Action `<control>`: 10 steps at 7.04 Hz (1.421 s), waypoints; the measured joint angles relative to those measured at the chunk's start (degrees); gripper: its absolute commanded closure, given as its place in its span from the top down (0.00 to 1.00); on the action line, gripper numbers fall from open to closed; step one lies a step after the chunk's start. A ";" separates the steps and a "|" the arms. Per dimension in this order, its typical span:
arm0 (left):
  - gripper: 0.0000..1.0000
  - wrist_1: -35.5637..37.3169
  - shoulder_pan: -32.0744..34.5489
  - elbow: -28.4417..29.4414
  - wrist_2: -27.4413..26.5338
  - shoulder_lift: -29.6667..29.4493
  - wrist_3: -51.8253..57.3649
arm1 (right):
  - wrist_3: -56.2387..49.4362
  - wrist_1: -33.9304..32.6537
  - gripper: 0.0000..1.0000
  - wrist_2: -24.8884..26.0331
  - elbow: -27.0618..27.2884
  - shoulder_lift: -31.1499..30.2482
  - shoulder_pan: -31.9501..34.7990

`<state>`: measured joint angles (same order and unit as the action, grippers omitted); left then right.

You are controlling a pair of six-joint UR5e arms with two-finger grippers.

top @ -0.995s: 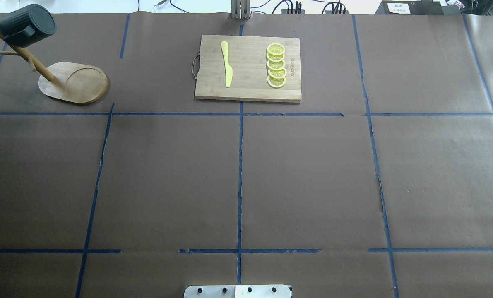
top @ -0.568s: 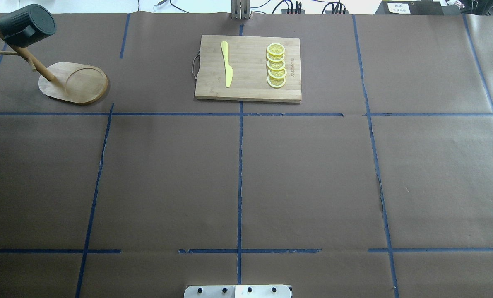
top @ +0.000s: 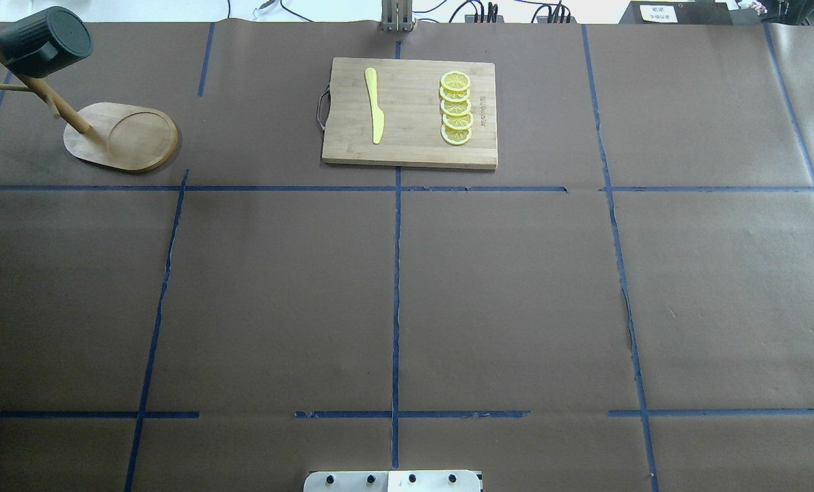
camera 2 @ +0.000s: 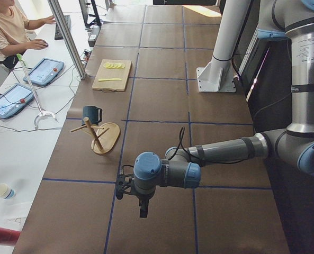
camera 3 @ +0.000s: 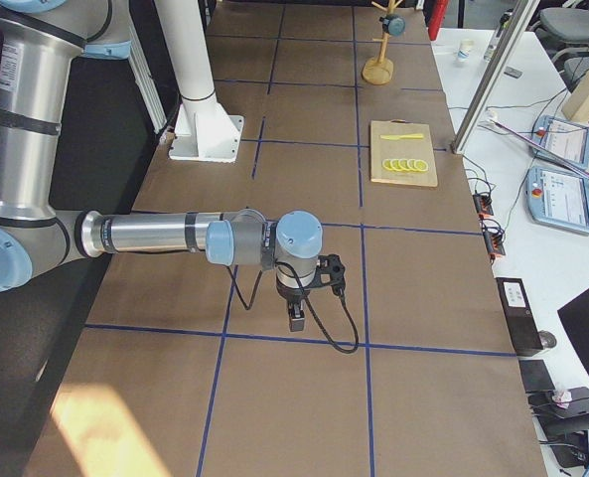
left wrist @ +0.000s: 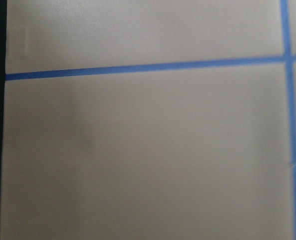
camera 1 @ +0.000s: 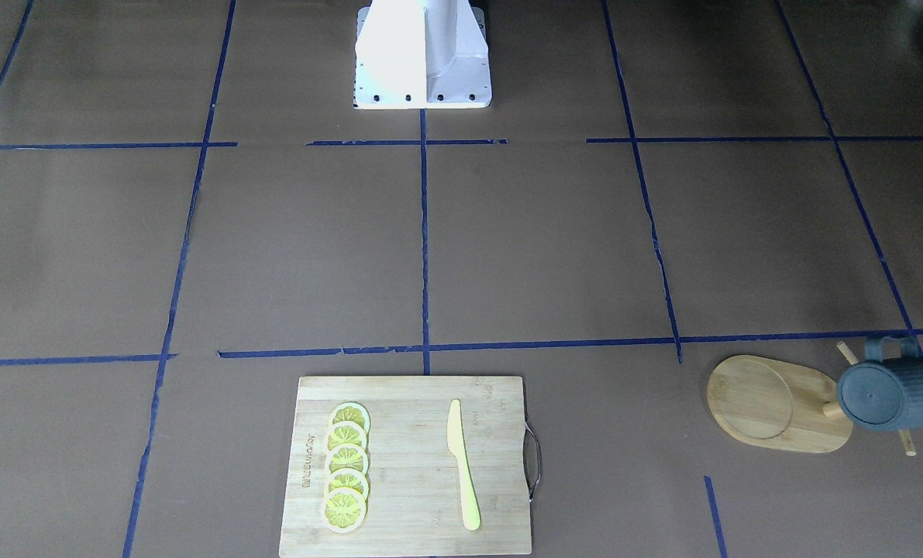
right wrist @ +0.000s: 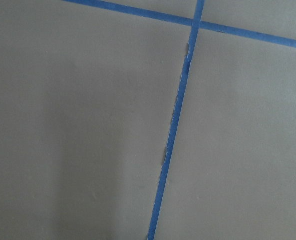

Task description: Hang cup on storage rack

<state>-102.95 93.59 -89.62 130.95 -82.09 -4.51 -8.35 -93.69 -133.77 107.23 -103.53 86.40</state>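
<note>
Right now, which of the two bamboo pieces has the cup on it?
The storage rack, the mug tree on the robot's left: the cup hangs on it. The cutting board holds only a knife and lemon slices.

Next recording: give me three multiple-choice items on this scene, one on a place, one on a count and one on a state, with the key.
1. Where does the knife lie?
A) on the board
B) on bare table
C) on a plate

2. How many lemon slices are on the board?
A) three
B) five
C) seven

3. How does the cup sit?
A) upright on the table
B) tipped sideways, hung on the rack
C) mouth down on the board

Key:
1 A: the knife lies flat on the board, beside the lemon slices.
2 B: five lemon slices overlap in one row.
3 B: the cup's round bottom faces away from the rack's post, and it hangs above the table.
</note>
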 measured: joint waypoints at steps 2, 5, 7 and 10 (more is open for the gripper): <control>1.00 9.23 -0.79 -7.25 0.11 0.36 -0.26 | 0.02 -0.02 1.00 0.00 -0.03 0.00 0.00; 1.00 13.90 -5.30 -9.89 2.25 0.84 -0.16 | 0.14 -0.08 1.00 0.02 -0.28 0.00 0.00; 1.00 13.59 -6.13 -10.09 5.54 1.59 -0.13 | 0.17 -0.09 1.00 0.08 -0.34 0.00 0.00; 1.00 9.70 -6.15 -10.26 7.05 2.94 6.69 | 0.18 -0.09 1.00 0.01 -0.35 0.05 0.00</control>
<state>-93.25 87.44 -99.88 138.01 -79.15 2.18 -8.17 -93.78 -133.76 106.88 -103.48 86.40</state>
